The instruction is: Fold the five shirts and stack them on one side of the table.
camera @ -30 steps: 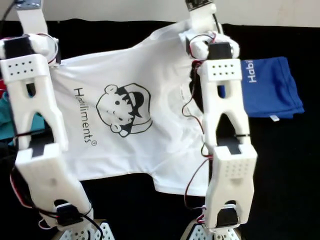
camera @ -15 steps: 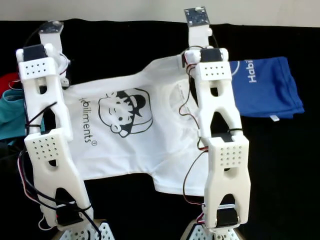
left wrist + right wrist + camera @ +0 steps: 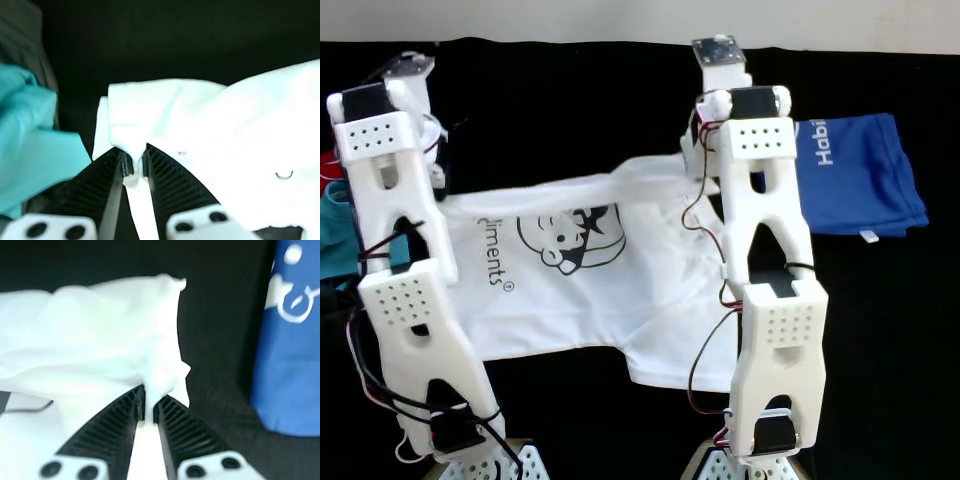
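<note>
A white shirt (image 3: 590,290) with a cartoon face print lies across the black table, its far edge lifted and folded toward the near side. My left gripper (image 3: 133,167) is shut on the shirt's far left edge (image 3: 145,107). My right gripper (image 3: 149,410) is shut on the shirt's far right edge (image 3: 125,340). In the high view the left arm (image 3: 395,250) and right arm (image 3: 765,270) stand over the shirt's two sides. A folded blue shirt (image 3: 855,175) lies at the right, seen also in the right wrist view as blue shirt (image 3: 290,340).
A teal shirt (image 3: 335,235) and a red one (image 3: 328,165) lie bunched at the table's left edge; the teal shirt (image 3: 30,150) sits close beside my left gripper. Bare black tabletop (image 3: 890,350) lies to the right front.
Both grippers have pulled the shirt's far edge toward the near side, folding it over the print. The cartoon face is now partly covered.
</note>
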Action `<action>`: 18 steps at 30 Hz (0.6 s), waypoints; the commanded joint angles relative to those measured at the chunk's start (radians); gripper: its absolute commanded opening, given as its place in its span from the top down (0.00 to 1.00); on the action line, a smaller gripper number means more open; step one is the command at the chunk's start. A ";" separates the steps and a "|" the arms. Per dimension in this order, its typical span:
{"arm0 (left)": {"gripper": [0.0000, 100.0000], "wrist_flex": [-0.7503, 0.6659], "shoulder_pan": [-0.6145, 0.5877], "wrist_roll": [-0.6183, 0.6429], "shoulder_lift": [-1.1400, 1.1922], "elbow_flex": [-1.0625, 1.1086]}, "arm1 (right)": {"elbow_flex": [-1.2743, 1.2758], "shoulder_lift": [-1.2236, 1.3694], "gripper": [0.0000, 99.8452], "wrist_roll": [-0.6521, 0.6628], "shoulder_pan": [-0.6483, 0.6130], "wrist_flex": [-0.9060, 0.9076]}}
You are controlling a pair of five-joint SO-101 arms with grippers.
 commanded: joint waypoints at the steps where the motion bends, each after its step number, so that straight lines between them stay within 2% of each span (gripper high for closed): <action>1: 0.99 0.011 -0.036 -0.052 -0.156 0.143 | -0.045 -0.059 0.99 0.000 0.021 0.085; 7: 0.99 0.011 -0.053 -0.104 -0.292 0.344 | 0.134 -0.159 0.99 0.006 0.036 0.085; 15: 0.99 0.011 -0.056 -0.209 -0.455 0.625 | 0.688 -0.530 0.99 0.009 0.059 -0.047; 18: 0.99 0.003 -0.056 -0.235 -0.526 0.750 | 0.898 -0.676 0.99 0.078 0.074 -0.120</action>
